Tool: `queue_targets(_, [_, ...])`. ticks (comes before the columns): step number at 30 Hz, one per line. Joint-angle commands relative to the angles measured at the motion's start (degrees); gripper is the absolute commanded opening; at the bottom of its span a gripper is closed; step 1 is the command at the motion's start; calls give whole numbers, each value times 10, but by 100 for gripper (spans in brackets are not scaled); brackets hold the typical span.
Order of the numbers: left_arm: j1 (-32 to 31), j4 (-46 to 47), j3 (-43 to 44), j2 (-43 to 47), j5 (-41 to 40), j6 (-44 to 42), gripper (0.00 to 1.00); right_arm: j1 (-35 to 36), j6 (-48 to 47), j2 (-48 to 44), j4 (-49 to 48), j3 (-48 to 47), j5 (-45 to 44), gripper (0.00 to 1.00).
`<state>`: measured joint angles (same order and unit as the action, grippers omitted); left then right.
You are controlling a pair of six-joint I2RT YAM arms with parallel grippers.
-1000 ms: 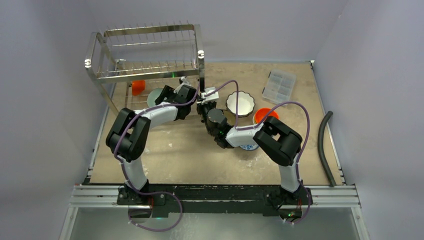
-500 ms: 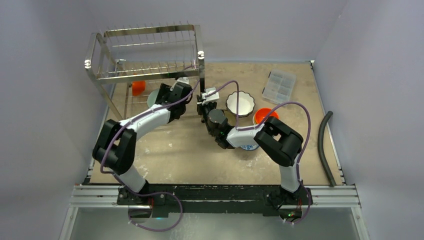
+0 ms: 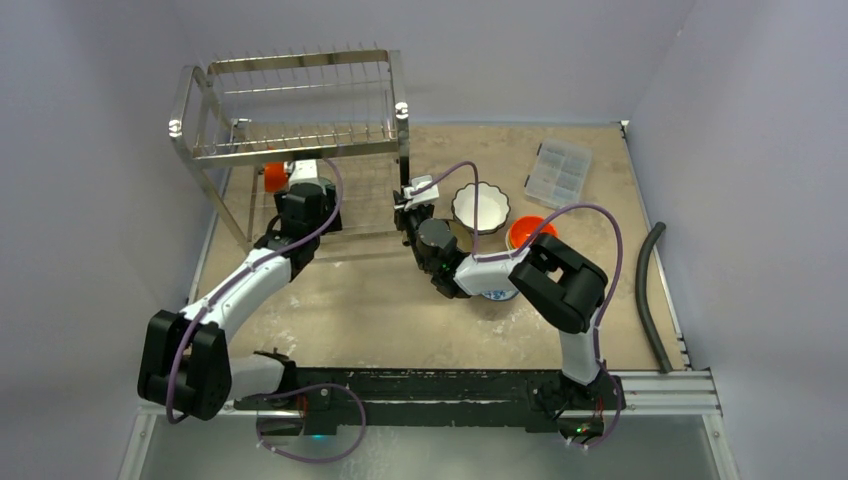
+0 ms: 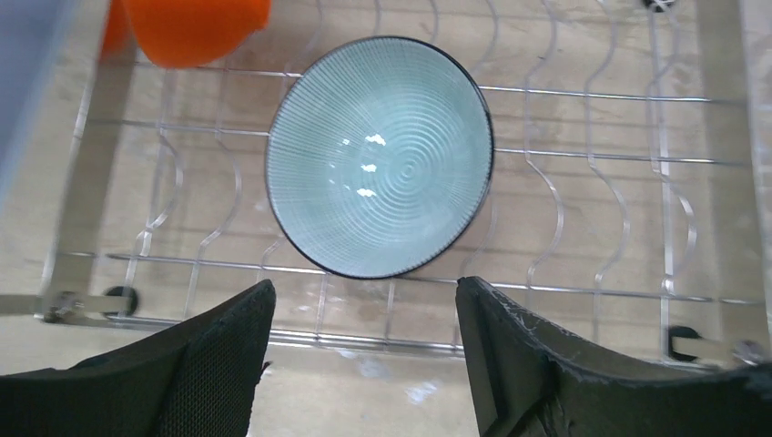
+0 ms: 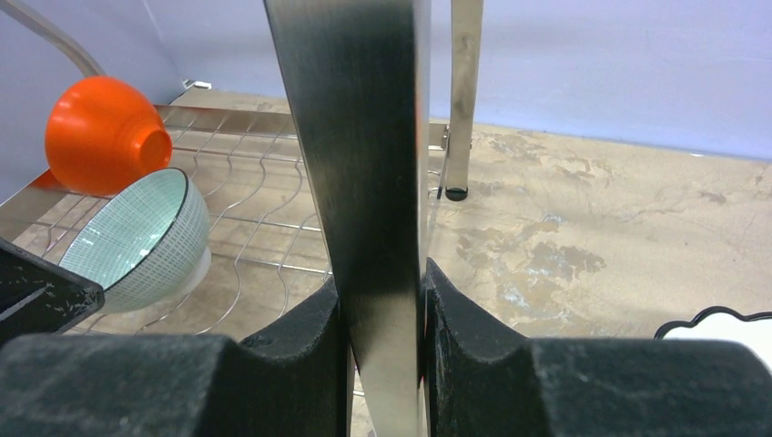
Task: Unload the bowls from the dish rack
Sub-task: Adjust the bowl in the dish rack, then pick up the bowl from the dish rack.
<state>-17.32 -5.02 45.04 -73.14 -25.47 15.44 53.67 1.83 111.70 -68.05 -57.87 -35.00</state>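
The steel dish rack (image 3: 300, 105) stands at the far left. On its lower tier a teal ribbed bowl (image 4: 380, 155) leans tilted, with an orange bowl (image 4: 196, 27) on its side behind it. My left gripper (image 4: 364, 293) is open just in front of the teal bowl, at the rack's front edge, with nothing between its fingers. My right gripper (image 5: 380, 291) is shut on the rack's front right leg (image 5: 364, 137). In the right wrist view the teal bowl (image 5: 137, 237) and the orange bowl (image 5: 105, 132) lie left of that leg. In the top view the left wrist hides the teal bowl.
On the table right of the rack sit a white scalloped bowl (image 3: 481, 207), an orange bowl (image 3: 525, 232) and a blue-patterned bowl (image 3: 497, 293) partly under the right arm. A clear compartment box (image 3: 558, 172) lies far right. A black hose (image 3: 650, 290) runs along the right edge.
My left arm has swung left, its elbow dropping toward the near left corner, and its wrist now faces the rack's lower tier. The right arm has not moved.
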Motion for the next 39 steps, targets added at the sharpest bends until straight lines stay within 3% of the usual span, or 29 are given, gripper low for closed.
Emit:
queue_targets(1, [13, 93, -30, 39, 66, 86, 71, 10, 61, -15, -7, 13, 14, 0])
queue_targets(6, [48, 136, -54, 41, 108, 135, 70, 11, 60, -16, -8, 16, 14, 0])
queue_targets(15, [81, 180, -88, 71, 77, 215, 64, 9, 53, -24, -17, 26, 16, 0])
queue_targets(24, [123, 199, -103, 27, 78, 304, 59, 9, 49, -28, -17, 29, 21, 0])
queue_targets(33, [140, 231, -99, -41, 82, 335, 57, 9, 47, -27, -20, 29, 21, 0])
queue_targets(39, [147, 257, -93, -80, 101, 340, 48, 10, 46, -28, -21, 32, 20, 0])
